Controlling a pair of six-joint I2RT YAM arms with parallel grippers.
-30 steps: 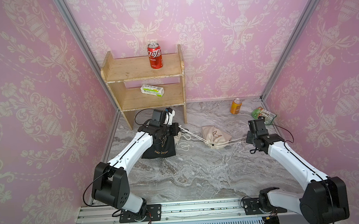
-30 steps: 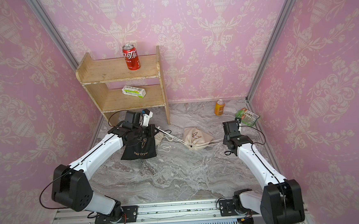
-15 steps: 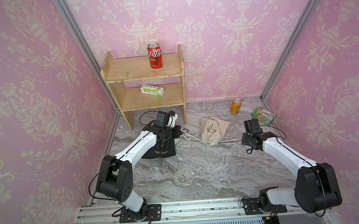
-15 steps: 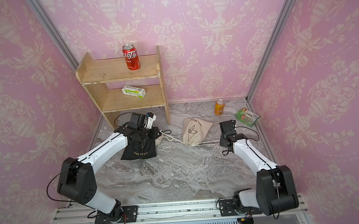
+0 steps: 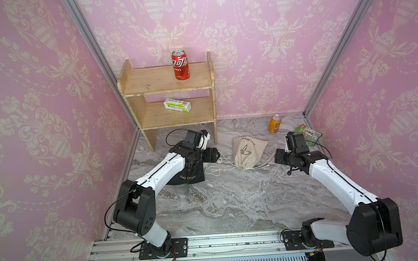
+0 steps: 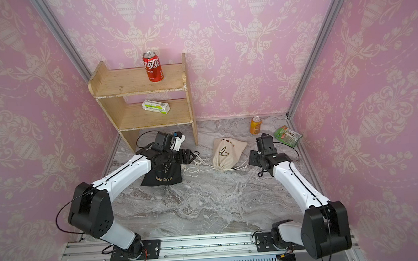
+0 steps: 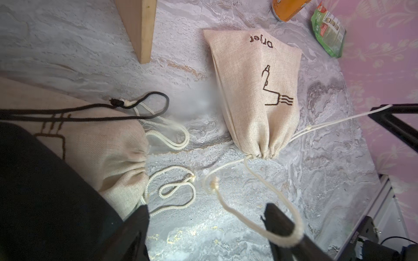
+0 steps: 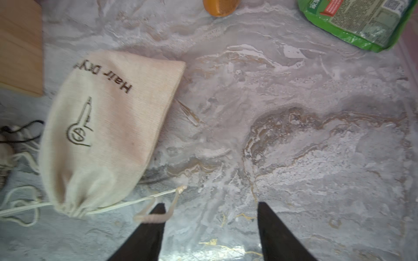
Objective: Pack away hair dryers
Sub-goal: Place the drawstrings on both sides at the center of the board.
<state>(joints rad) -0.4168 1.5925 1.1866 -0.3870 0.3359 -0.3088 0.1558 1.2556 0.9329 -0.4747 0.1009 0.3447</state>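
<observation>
As the left gripper point(image 7: 207, 206) and right gripper point(image 8: 210, 204) both stand wide open, they grip nothing; a cord point(image 8: 150, 218) only hangs over one jaw of each. Between them the beige pouch point(image 5: 247, 151) lies with its mouth drawn shut, as cords led out to both sides would do. No dryer shows; I judge they are packed inside.

Beige pouch point(image 5: 249, 151): coarse woven cloth, matt. Black pouch point(image 5: 188, 175): matt cloth. Shelf point(image 5: 155, 81) at 11 o'clock: bare wood. Tabletop point(image 5: 232, 204): smooth, marble-look. Red can point(image 5: 180, 65): glossy metal. Right gripper point(image 8: 211, 204): matt black.
</observation>
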